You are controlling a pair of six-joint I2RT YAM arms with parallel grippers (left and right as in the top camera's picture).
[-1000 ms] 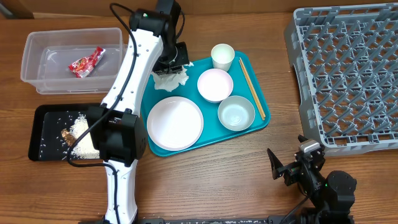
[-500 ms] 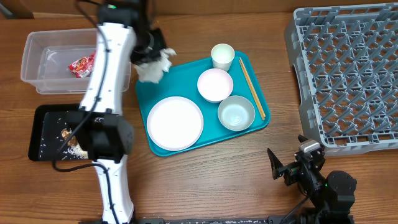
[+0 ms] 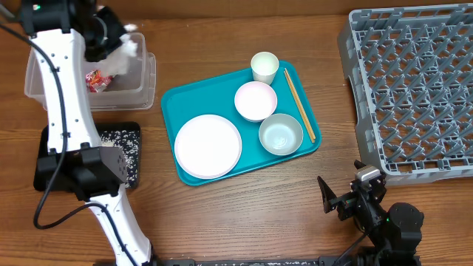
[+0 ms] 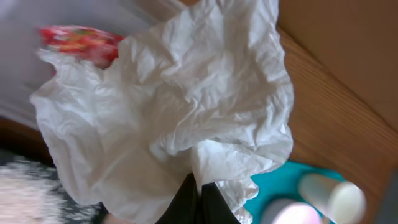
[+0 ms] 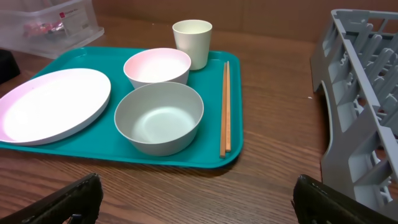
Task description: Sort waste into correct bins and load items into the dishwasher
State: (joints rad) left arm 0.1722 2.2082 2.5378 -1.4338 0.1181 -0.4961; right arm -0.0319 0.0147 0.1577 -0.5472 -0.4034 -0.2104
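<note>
Left claw [image 4: 198, 200] is pinched shut on a crumpled white tissue [image 4: 168, 112], gripping it by one lower fold while the rest of the sheet billows loose ahead of the fingers. From overhead, we find the tissue held in the air at the far right corner of the clear tub [image 3: 148, 83], close to the rim and not over the middle. The red wrapper [image 3: 96, 80] lies inside the tub. The black tray [image 3: 127, 151], with rice in it, sits just in front of the tub.

In our judgement the step in hand is dropping the tissue into the tub. To do it well, we recommend carrying the tissue inward over the tub's open middle before release, since a loose sheet let go at the rim may drape over the wall or slide onto the table. The jaws should open fully and the arm should lift straight up, because light paper can cling to a finger.

Right claw [image 5: 196, 186] rests spread and empty near the table's front edge. The plate [image 3: 208, 145] waits on the teal tray [image 3: 171, 100], and the rack [image 3: 414, 89] holds nothing.
</note>
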